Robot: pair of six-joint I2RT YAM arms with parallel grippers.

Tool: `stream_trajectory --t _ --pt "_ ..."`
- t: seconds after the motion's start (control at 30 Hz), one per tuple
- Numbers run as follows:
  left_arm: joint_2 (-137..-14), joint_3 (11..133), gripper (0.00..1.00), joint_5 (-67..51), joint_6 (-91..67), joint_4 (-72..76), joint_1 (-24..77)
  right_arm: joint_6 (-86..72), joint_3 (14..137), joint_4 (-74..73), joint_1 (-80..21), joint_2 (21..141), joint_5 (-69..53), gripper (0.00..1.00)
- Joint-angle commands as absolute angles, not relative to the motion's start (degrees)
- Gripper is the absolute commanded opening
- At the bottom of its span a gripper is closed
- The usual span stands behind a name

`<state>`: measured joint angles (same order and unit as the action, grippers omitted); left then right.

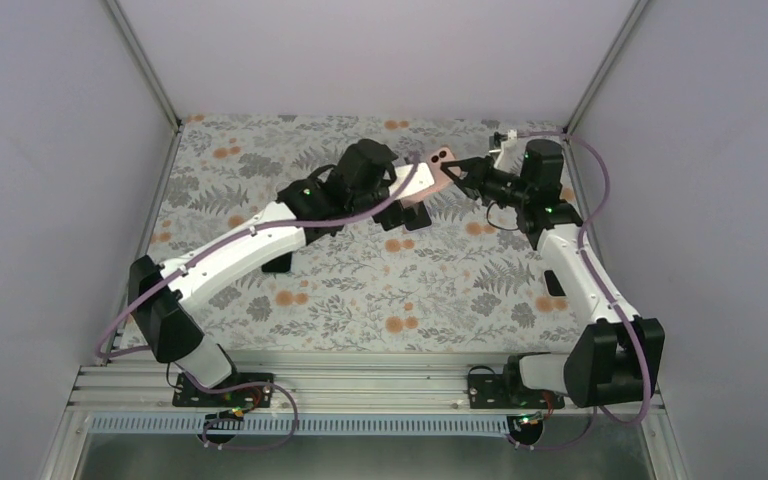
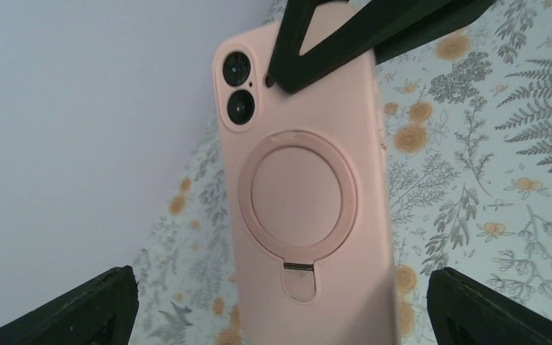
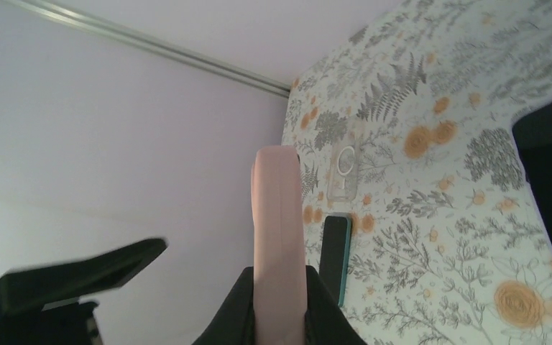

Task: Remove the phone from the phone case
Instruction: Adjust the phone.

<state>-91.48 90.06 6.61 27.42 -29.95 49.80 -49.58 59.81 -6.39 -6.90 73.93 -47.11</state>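
Pink silicone, the case [image 2: 302,201] hangs in the air above the far right part of the table [image 1: 360,290], clear of the cloth. The right gripper [image 3: 280,287] is clamped shut on its lens end, one finger on each face. The left gripper [image 2: 280,287] stands fully spread with nothing in it, a finger to either side of the free end and touching neither edge. Two lenses [image 2: 238,86] show in the cutout, so the phone seems to be inside and nothing is freed yet. The step in hand looks like the left taking a second hold. To do it well, I would close on the soft rim at the free end rather than across the ring stand [image 2: 298,194], which could fold or slip, then peel that corner back while the right holds firm near the lenses. Too hard a pinch across both faces would trap the phone instead of loosening it. The long axis runs from the left gripper toward the right one, lens end pointing at the right arm, and the ringed back faces up toward the left wrist.
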Motion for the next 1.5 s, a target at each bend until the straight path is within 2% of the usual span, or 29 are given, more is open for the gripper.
stream_trajectory --t 0.0,0.3,0.5,0.77,1.07,1.13,1.17,1.23,1.4,1.47 --pt "-91.4 87.96 1.0 18.27 34.69 -26.31 54.32 -58.66 57.34 -1.65 -4.75 73.73 -51.71 0.03" --pt "-93.87 81.36 1.0 34.28 45.97 -17.95 62.67 -65.66 53.17 1.65 -2.84 73.36 -55.04 0.03" --pt "-96.29 79.93 0.9 40.83 50.96 -14.23 64.46 -69.99 50.19 4.19 -2.7 72.4 -56.6 0.03" --pt "-98.02 76.53 0.67 46.47 58.52 -5.55 65.06 -70.95 49.72 4.15 -2.64 72.0 -56.93 0.04" --pt "-98.42 75.17 0.24 47.89 60.41 -2.92 65.17 -72.03 49.24 4.27 -2.67 71.98 -57.02 0.04" --pt "-98.35 75.06 0.15 47.98 60.44 -2.73 65.21 -72.3 49.22 4.34 -2.67 71.92 -57.0 0.08" --pt "-98.33 75.02 0.11 47.88 60.26 -2.87 65.16 -72.35 49.15 4.45 -2.7 71.89 -56.95 0.15" --pt "-98.35 75.93 0.04 47.14 58.61 -4.85 65.11 -72.49 49.13 4.65 -2.67 71.66 -56.87 0.23" --pt "-98.52 80.85 0.02 43.84 51.53 -13.03 64.25 -72.38 49.37 4.69 -2.08 70.79 -56.68 0.46" --pt "-98.32 81.7 0.02 43.24 50.32 -14.18 63.8 -72.1 49.75 4.74 -1.69 70.66 -56.67 0.61"
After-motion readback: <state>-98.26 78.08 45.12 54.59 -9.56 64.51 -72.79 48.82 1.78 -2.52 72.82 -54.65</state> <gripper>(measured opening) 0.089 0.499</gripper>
